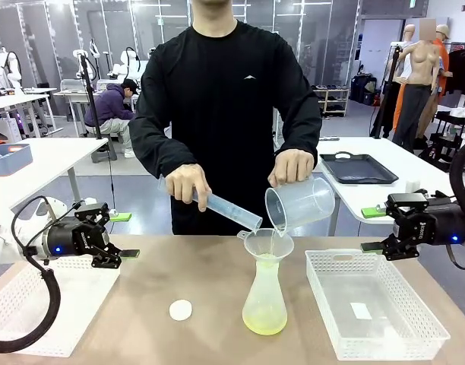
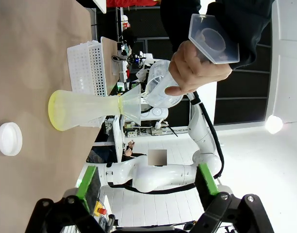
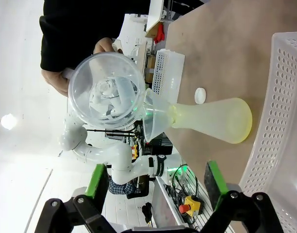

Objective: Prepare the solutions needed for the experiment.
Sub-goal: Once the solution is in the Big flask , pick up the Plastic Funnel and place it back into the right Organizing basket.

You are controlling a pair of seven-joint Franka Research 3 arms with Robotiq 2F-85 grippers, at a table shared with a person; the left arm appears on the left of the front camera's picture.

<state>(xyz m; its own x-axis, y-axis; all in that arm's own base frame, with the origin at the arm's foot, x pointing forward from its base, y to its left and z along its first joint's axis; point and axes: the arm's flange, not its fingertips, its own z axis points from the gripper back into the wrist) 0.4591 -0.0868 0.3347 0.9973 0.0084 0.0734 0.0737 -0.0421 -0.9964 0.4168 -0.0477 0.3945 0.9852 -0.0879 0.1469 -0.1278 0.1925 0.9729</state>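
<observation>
1 flask (image 1: 264, 293) w/ solutions (image 1: 264, 325), 2 baskets (image 1: 80, 304) (image 1: 400, 323)

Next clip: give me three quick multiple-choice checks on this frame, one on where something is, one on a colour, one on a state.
1. Where does the small white cap lie?
A. In the right-hand basket
B. On the table, apart from the conical flask, toward the robot's left
C. On top of the funnel

2. What colour is the liquid in the flask?
A. Blue
B. Red
C. Pale yellow-green

3. How do the left gripper and right gripper stand?
A. Both open, holding nothing
B. Left shut on the flask
C. Right shut on the beaker

Answers:
1 B, the cap sits on bare tabletop beside the flask, not touching it.
2 C, a pale yellow-green pool shows through the flask's base.
3 A, both hang at the table's sides, spread wide with nothing in them.
</observation>
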